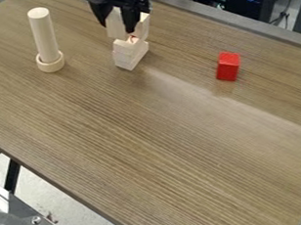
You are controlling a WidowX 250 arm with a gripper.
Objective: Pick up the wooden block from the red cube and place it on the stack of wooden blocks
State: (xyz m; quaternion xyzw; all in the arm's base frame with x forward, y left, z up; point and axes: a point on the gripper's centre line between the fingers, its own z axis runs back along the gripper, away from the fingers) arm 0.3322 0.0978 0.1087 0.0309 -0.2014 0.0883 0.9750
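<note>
The black gripper (116, 18) hangs near the top edge, left of centre, pointing down. Its two fingers stand apart at opposite sides of an upper pale wooden block (114, 25), shut on it. Directly below are more pale blocks (128, 53), stacked on the table. A small red spot shows between the upper block and the stack; whether the two touch cannot be told.
On the brown wooden table (149, 149), a pale upright cylinder (44, 34) stands in a round base (50, 63) at the upper left. To the right of the stack is a red block (228, 66). Dark equipment stands beyond the table's back edge.
</note>
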